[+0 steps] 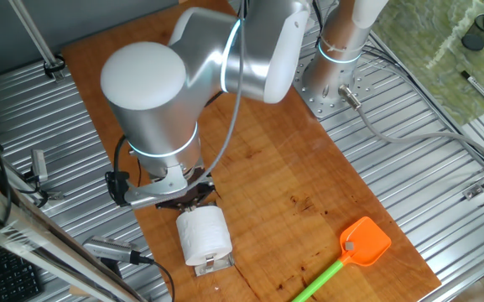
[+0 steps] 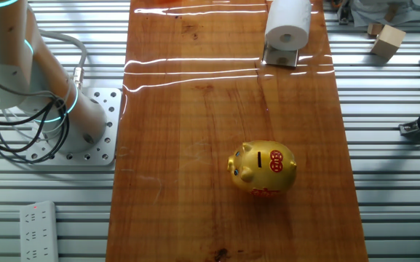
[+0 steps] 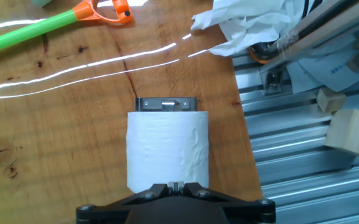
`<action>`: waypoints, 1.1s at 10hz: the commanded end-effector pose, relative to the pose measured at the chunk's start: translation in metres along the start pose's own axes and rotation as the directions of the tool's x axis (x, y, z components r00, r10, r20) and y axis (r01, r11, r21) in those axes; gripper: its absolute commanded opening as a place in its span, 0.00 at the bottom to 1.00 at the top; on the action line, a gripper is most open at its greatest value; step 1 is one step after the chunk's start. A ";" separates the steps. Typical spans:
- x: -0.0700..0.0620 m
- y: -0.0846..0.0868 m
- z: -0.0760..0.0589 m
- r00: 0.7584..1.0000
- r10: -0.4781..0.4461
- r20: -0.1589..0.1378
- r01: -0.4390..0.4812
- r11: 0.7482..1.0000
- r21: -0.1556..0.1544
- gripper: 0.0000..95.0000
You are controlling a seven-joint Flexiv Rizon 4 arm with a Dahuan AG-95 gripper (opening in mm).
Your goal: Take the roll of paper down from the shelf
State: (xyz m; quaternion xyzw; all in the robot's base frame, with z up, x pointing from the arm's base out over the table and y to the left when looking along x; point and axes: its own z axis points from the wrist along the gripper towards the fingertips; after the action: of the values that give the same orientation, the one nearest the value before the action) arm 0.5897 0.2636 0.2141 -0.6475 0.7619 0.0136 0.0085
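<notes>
1. The arm (image 1: 183, 84) hangs big and silver over the wooden table (image 1: 292, 184), wrist bent down just behind the roll of paper (image 1: 204, 235). From that fixed view it crowds the roll and shows its own fingers.

2. The roll of paper is on the shelf (image 1: 210, 267), lying on its side near the table's edge. The other fixed view shows its hollow core (image 2: 289, 34) facing out, with the silvery bracket right beneath it. So the lift is not done; the roll has not come down.

3. The gripper (image 3: 176, 186) sits right at the near end of the roll in the hand view, dark fingers drawn together at the bottom edge. They look closed with nothing between them, though the frame crops them, so I can't say for certain.

4. Left to do, as I judge it: open up, take hold of the roll, slide it off the shelf and set it on the table.

5. Away from the roll: an orange-and-green swatter (image 1: 355, 252) and a gold piggy bank (image 2: 262, 169), both well apart from it.
</notes>
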 end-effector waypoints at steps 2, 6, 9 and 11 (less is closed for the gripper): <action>0.001 0.000 0.001 0.999 -0.052 -0.003 0.052 0.999 0.009 1.00; 0.002 -0.001 0.003 0.999 -0.052 -0.001 0.052 0.998 0.027 1.00; 0.004 -0.002 0.008 1.000 -0.031 0.000 0.031 0.999 0.031 1.00; 0.005 -0.002 0.010 1.000 -0.027 -0.004 0.027 0.999 0.032 1.00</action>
State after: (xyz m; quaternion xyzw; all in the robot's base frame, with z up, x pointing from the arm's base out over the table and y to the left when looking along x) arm 0.5903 0.2578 0.2013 -0.6570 0.7537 0.0011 0.0158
